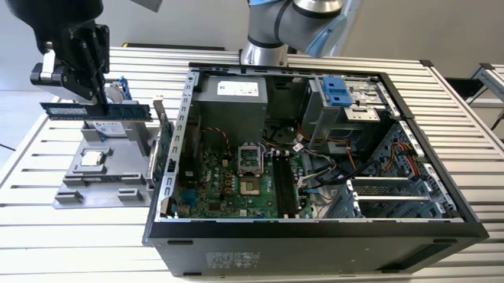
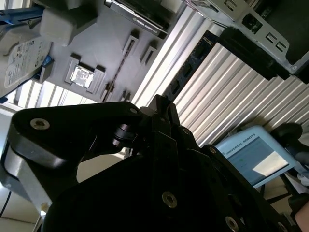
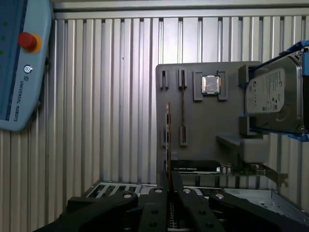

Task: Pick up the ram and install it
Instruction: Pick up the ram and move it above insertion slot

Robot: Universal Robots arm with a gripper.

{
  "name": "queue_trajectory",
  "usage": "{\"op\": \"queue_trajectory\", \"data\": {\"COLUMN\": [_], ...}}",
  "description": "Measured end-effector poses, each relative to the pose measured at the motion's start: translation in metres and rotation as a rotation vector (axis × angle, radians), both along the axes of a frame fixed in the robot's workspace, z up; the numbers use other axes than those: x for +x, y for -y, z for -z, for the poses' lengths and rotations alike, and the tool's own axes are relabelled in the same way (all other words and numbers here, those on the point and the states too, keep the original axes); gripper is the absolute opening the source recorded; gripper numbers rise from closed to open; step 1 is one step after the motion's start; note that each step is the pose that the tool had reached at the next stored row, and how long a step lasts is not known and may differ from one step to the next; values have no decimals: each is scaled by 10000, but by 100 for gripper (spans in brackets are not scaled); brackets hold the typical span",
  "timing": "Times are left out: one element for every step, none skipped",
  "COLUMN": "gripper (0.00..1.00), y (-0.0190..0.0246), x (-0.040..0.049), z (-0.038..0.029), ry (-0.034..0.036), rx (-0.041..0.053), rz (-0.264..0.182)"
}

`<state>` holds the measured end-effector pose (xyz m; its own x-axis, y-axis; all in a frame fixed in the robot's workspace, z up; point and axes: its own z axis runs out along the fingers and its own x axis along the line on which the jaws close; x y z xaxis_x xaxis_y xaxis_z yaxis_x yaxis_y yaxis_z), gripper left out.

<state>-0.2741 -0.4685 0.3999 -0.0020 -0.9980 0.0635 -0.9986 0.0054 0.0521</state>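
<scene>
While your black pincer (image 1: 100, 100) clamps the long dark-blue ram stick (image 1: 126, 112), its length lies level; the open black computer case (image 1: 315, 247) stands toward the exterior view's right.

Dark lettering with a round logo runs along the teach pendant (image 3: 19, 72) in the first wrist view; a printed label covers the hard drive (image 3: 273, 99). In the exterior view a white sticker (image 1: 238, 88) marks the power supply (image 1: 236, 115) at twelve o'clock in the computer case (image 1: 315, 229), and a printed patch (image 1: 234, 259) marks its wall at six o'clock. Print on the ram (image 1: 94, 111) is illegible.
</scene>
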Motion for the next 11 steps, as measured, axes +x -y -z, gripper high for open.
{"op": "queue_trajectory", "data": {"gripper": [0, 0, 0, 0, 0, 0, 0, 0, 0, 0, 0], "y": [-1, -2, -3, -4, -5, -7, -8, -9, -11, -12, -14], "x": [10, 20, 30, 41, 50, 59, 67, 74, 83, 92, 100], "z": [0, 0, 0, 0, 0, 1, 0, 0, 0, 0, 0], "ry": [0, 0, 0, -1, 0, 0, -1, 0, 0, 0, 0], "rx": [0, 0, 0, 0, 0, 1, 0, 0, 0, 0, 0], "rz": [2, 2, 3, 3, 2, 2, 2, 3, 2, 2, 2]}}
